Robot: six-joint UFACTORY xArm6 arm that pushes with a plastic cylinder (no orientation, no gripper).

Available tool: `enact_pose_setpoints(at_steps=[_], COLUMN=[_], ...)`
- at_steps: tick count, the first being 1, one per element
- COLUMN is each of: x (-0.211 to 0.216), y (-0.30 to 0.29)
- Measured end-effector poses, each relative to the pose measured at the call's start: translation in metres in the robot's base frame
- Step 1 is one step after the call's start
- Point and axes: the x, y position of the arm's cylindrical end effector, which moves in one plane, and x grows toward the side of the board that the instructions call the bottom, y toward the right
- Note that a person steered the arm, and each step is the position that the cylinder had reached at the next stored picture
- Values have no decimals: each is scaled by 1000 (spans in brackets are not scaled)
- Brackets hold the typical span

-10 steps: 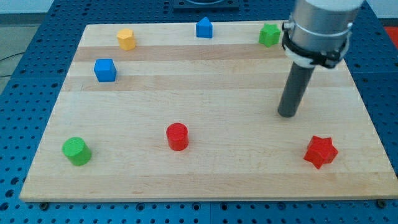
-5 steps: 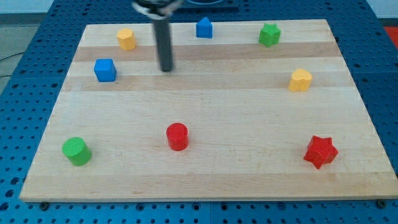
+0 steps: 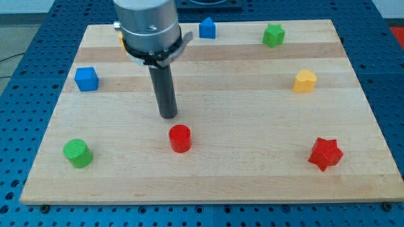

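Note:
My tip (image 3: 168,116) rests on the wooden board (image 3: 252,113) left of the middle, just above the red cylinder (image 3: 180,138) and apart from it by a small gap. A blue cube (image 3: 86,79) lies to the tip's upper left. The green cylinder (image 3: 77,153) sits at the lower left. A yellow block near the view's top left is almost wholly hidden behind the arm's body.
A blue house-shaped block (image 3: 207,28) and a green star-like block (image 3: 273,34) stand along the top edge. A yellow block (image 3: 305,81) lies at the right, and a red star (image 3: 325,153) at the lower right.
The tip went from the board's right to the upper left, then down to just above the red cylinder. The blue cube has shifted left and a little down.

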Motion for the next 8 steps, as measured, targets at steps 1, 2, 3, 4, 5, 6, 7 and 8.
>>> enact_pose_setpoints(at_steps=[1,2,3,4,5,6,7,8], x=[46,72,19,-75,-166,-222,-249,-283], y=[13,48,35,32,55,132,163,131])
